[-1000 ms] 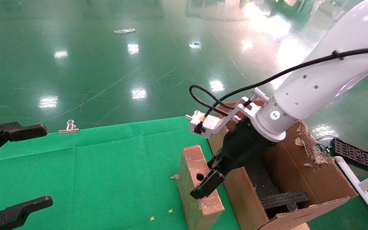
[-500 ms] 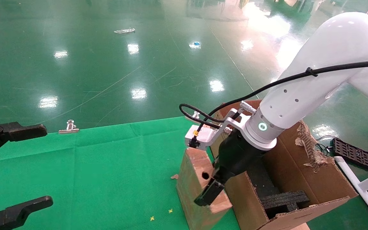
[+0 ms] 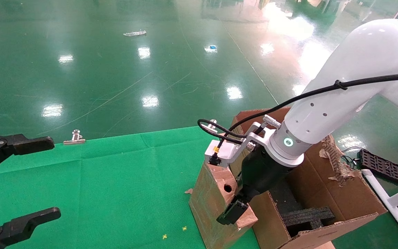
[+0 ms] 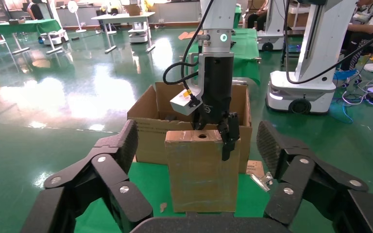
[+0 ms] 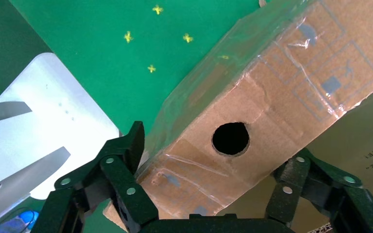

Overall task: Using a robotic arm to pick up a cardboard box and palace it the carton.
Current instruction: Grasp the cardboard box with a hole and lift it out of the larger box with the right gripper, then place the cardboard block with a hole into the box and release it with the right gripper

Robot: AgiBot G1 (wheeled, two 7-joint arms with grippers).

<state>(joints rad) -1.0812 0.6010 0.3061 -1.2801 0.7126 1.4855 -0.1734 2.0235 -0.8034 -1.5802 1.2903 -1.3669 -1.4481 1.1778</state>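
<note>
right gripper closing around cardboard box top beside carton; right wrist view shows its hole. left gripper parked, jaws wide.

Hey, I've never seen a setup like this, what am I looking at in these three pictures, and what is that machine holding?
This is a two-armed robot. One picture looks down from its head; the other two come from cameras on each wrist. The white right arm's black pincer straddles the top edge of a slim reddish-brown cardboard box with a round hole, standing on a green cloth-covered table. Beside it is a large tan carton with black foam padding. The left pincer waits open at the table's left. A metal clip lies at the far edge.
</note>
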